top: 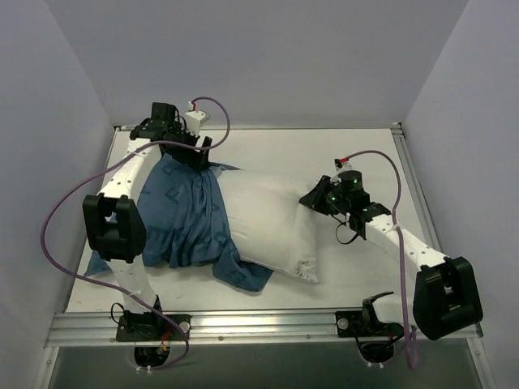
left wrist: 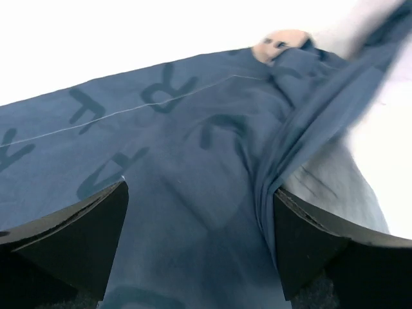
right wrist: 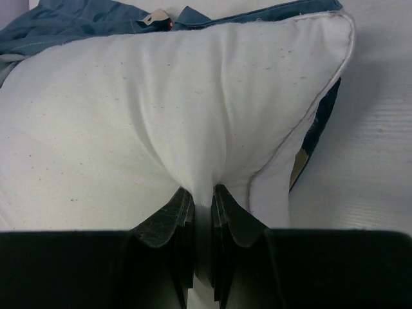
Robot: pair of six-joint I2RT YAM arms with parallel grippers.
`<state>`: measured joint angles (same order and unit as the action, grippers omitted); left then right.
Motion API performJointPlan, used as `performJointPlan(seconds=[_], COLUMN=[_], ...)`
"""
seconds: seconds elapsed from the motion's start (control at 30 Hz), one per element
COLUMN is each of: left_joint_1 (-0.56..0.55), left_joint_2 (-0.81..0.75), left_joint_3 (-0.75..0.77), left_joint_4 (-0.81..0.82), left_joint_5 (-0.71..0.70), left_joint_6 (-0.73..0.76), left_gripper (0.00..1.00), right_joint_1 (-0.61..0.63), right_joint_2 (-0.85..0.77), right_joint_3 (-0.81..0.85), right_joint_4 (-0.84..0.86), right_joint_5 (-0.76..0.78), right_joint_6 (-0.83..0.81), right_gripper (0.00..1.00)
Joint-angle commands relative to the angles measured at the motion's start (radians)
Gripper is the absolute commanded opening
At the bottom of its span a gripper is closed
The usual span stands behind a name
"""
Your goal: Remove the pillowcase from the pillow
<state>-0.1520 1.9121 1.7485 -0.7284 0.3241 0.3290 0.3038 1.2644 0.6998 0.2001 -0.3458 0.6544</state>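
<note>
Top external view: your right gripper (top: 319,197) pinches the white pillow (top: 272,227) at its right edge. Your left gripper (top: 199,156) stands wide over the blue pillowcase (top: 182,219), which is bunched over the pillow's left end. If you grab too little cloth, it may slip free.

Two arms out; one gripper wide, one pinched.
Reaches white-and-black jointed left arm (top: 130,174) far back along the left side, elbow bulked toward the front; spreads black two-finger left gripper (left wrist: 199,190) wide, tipped downward; stretches white-and-black jointed right arm (top: 405,243) low and inward from the right; pinches black two-finger right gripper (right wrist: 201,188) tight on a fold of plump white stuffed pillow (right wrist: 161,96).
</note>
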Motion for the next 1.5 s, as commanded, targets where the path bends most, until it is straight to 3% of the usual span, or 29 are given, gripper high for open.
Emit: performJointPlan(seconds=[0.0, 0.23, 0.33, 0.4, 0.57, 0.7, 0.83, 0.93, 0.97, 1.03, 1.07, 1.1, 1.13, 1.27, 1.33, 1.47], left_joint_1=[0.023, 0.136, 0.225, 0.249, 0.270, 0.270, 0.270, 0.270, 0.269, 0.267, 0.266, 0.255, 0.246, 0.189, 0.164, 0.115], left_joint_2=[-0.123, -0.237, -0.291, -0.359, -0.543, -0.608, -0.575, -0.527, -0.513, -0.510, -0.518, -0.522, -0.527, -0.535, -0.525, -0.423], left_joint_3=[0.144, 0.269, 0.203, 0.053, -0.348, -0.574, -0.691, -0.675, -0.664, -0.623, -0.612, -0.604, -0.589, -0.541, -0.523, -0.404], left_joint_4=[-0.199, -0.558, -0.682, -0.703, -0.666, -0.513, -0.343, -0.261, -0.252, -0.221, -0.188, -0.166, -0.142, -0.024, 0.020, 0.069], left_joint_5=[0.151, 0.210, 0.231, 0.173, 0.034, -0.069, -0.201, -0.194, -0.175, -0.128, -0.082, -0.073, -0.068, -0.095, -0.141, -0.215], left_joint_6=[0.038, 0.106, 0.189, 0.248, 0.321, 0.320, 0.291, 0.240, 0.234, 0.210, 0.205, 0.193, 0.176, 0.134, 0.122, 0.113], left_gripper=[0.94, 0.94, 0.94, 0.94, 0.94, 0.94, 0.94, 0.97, 0.72, 0.36, 0.06, 0.02, 0.02, 0.02, 0.02, 0.02], right_joint_1=[-0.026, -0.135, -0.153, -0.155, -0.155, -0.157, -0.157, -0.157, -0.155, -0.154, -0.154, -0.149, -0.144, -0.042, 0.065, 0.251], right_joint_2=[0.009, 0.010, 0.006, -0.003, -0.028, -0.037, -0.031, -0.013, -0.005, 0.010, 0.013, 0.016, 0.016, 0.007, 0.009, 0.021], right_joint_3=[0.053, 0.063, 0.061, 0.058, 0.046, 0.053, 0.078, 0.144, 0.197, 0.257, 0.317, 0.345, 0.375, 0.509, 0.566, 0.572], right_joint_4=[-0.110, -0.103, -0.091, -0.094, -0.100, -0.113, -0.136, -0.197, -0.240, -0.330, -0.359, -0.385, -0.437, -0.553, -0.603, -0.651], right_joint_5=[0.137, 0.128, 0.111, 0.108, 0.094, 0.097, 0.094, 0.079, 0.079, 0.108, 0.119, 0.145, 0.162, 0.316, 0.420, 0.432], right_joint_6=[-0.012, 0.034, 0.045, 0.045, 0.036, 0.022, -0.010, -0.091, -0.122, -0.203, -0.228, -0.269, -0.286, -0.338, -0.351, -0.340], right_gripper=[0.00, 0.00, 0.00, 0.00, 0.00, 0.00, 0.00, 0.00, 0.00, 0.01, 0.09, 0.31, 0.41, 0.69, 0.73, 0.77])
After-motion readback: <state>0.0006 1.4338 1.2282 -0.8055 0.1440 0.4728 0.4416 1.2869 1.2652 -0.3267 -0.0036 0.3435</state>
